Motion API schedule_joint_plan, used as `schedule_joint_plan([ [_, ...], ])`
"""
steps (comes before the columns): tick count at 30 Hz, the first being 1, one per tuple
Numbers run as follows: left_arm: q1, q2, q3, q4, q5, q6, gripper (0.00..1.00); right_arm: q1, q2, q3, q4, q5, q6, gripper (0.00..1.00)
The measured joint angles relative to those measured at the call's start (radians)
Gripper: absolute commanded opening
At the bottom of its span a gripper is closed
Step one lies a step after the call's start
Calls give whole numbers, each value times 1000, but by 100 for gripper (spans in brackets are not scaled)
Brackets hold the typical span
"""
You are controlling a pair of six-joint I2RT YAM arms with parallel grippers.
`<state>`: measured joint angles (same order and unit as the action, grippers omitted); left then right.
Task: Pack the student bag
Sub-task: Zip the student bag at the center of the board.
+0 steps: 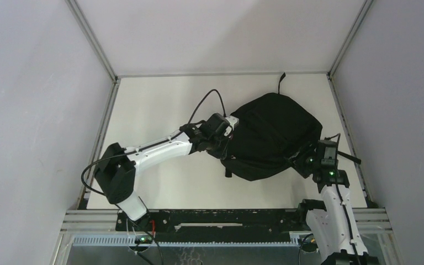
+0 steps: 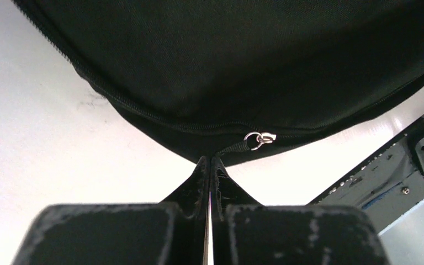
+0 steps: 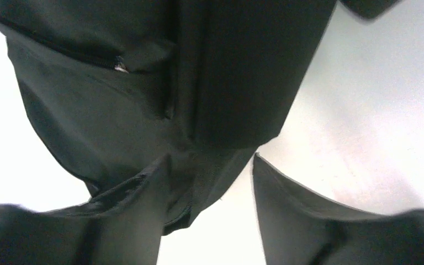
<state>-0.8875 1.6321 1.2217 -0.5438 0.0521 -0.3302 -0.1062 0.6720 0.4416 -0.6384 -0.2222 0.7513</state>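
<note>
The student bag lay slumped on the white surface, toward the far right, with an end effector at each side of it. The left end effector was at the bag's left edge. Its jaws were pressed together on the black zip pull, a thin cord running from the fingertips to a small metal ring on the zip. The right end effector was at the bag's near right corner, its jaws partly apart with a fold of black fabric between them. The fabric touched one finger and a gap showed beside the other, so there seemed to be no firm grip there.

The step in hand appeared to be running the slider along the zip. Whether that was to open or close the bag could not be told. To do it well, the pull would best follow the line of the zip's teeth rather than lead away from the bag. The cord was thin and pinched only at the very fingertips, so a sideways tug could slip it free. The soft bag would likely drag after the slider unless anchored, so the right end effector should probably clamp its fold first and brace against the pull.
</note>
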Motion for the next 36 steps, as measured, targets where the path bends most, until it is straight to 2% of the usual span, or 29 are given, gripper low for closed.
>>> schedule_joint_plan([
  [5, 27, -14, 0, -31, 7, 9, 0, -14, -87, 106, -51, -33, -68, 75],
  [8, 37, -48, 0, -44, 43, 10, 0, 37, -171, 132, -50, -74, -81, 74],
  [12, 39, -88, 0, -47, 122, 8, 0, 239, -271, 133, -36, -68, -125, 69],
  [16, 39, -107, 0, -46, 190, 7, 0, 479, -295, 133, 45, -4, -192, 75],
  [21, 46, -122, 0, -45, 224, -2, 0, 808, -147, 134, 173, 174, -328, 82],
  [24, 50, -144, 0, -45, 225, -6, 0, 999, -8, 135, 227, 341, -446, 88],
  [28, 65, -182, 0, -40, 247, -14, 0, 1233, 170, 135, 316, 574, -627, 89],
  [30, 75, -196, 0, -34, 261, -21, 0, 1278, 243, 135, 379, 654, -711, 88],
  [35, 90, -208, 0, -15, 291, -29, 0, 1272, 340, 135, 496, 749, -823, 88],
  [36, 93, -208, 0, -16, 293, -29, 3, 1273, 351, 135, 509, 753, -834, 88],
])
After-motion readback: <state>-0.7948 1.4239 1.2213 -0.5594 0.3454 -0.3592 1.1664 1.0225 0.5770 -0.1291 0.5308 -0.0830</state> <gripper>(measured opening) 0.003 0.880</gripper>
